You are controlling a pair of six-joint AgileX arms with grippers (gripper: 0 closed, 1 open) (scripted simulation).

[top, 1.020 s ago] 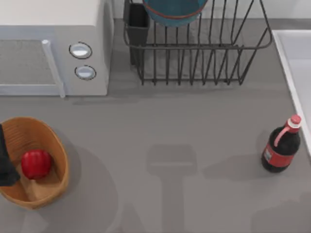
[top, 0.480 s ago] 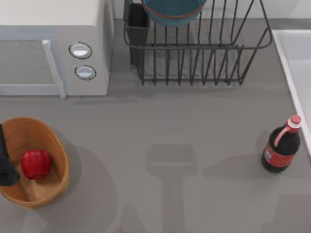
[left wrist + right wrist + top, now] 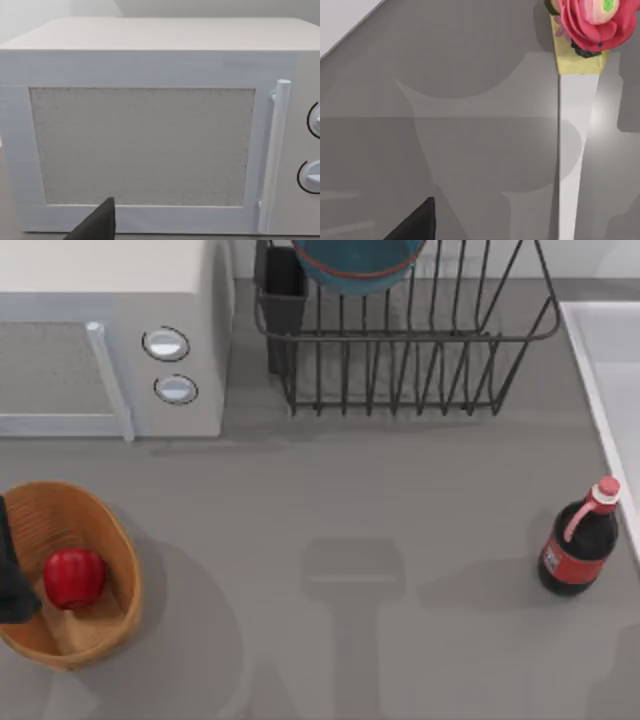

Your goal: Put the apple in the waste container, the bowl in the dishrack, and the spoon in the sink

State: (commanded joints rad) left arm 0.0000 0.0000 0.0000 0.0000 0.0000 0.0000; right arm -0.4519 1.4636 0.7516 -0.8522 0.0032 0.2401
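Note:
The red apple [image 3: 75,578] lies inside the orange-tan waste container [image 3: 104,540] at the table's left front. The blue-teal bowl [image 3: 355,262] sits in the dark wire dishrack [image 3: 410,360] at the back. The pale sink [image 3: 612,360] runs along the right edge. In the right wrist view a slim white handle with a yellow and pink flower end, apparently the spoon [image 3: 570,135], lies on a pale grey surface. My left gripper [image 3: 12,575] is a dark shape at the basket's left rim, beside the apple. A dark tip of my right gripper [image 3: 417,225] hangs above that grey surface.
A white microwave [image 3: 110,330] with two round knobs stands at the back left and faces the left wrist camera [image 3: 150,145]. A dark bottle with a red label [image 3: 578,540] stands at the right, near the sink's edge. Arm shadows cross the table's middle.

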